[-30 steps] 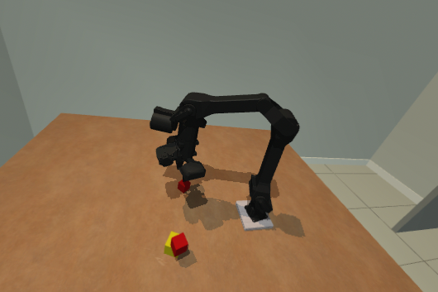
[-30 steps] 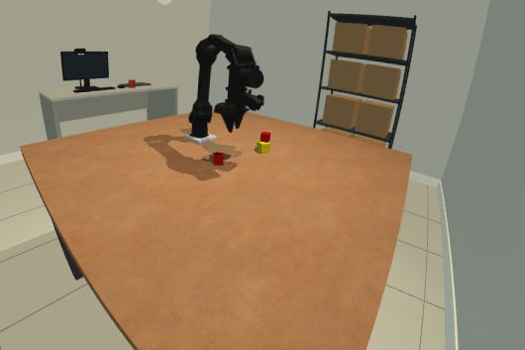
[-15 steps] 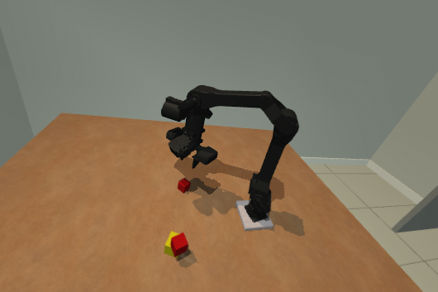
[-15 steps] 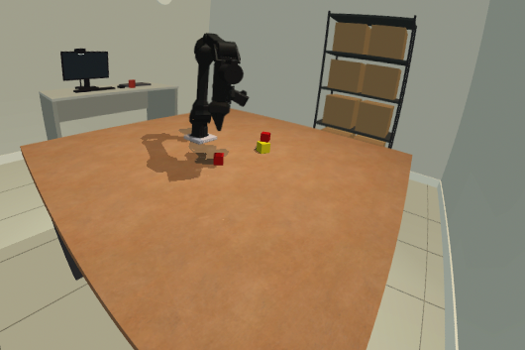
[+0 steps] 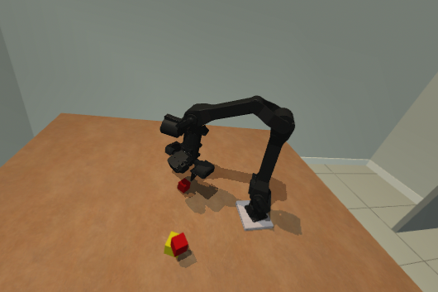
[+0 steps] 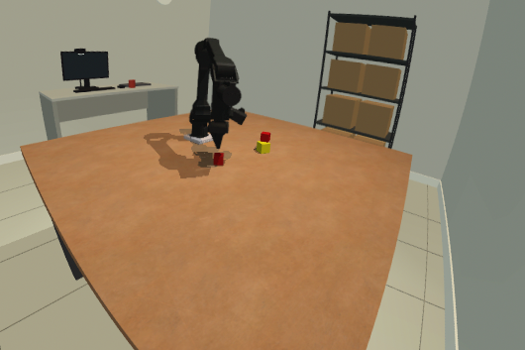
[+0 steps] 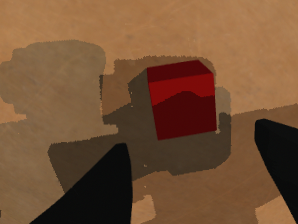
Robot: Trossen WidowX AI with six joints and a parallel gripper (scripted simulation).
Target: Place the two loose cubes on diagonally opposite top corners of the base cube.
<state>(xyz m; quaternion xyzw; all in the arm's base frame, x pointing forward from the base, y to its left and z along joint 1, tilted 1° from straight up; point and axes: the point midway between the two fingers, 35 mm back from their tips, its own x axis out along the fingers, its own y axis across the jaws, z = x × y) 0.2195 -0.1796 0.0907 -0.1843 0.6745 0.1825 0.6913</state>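
the gripper (image 7: 193, 163) hangs with jaws spread, gripping nothing; a loose red cube (image 7: 182, 99) lies on the table (image 5: 83, 178) just below the fingertips, untouched; well apart, the other red cube (image 5: 180, 243) caps a corner of the yellow base cube (image 5: 169, 245).

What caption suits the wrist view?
Open jaws hover above the loose red cube lying on the table.
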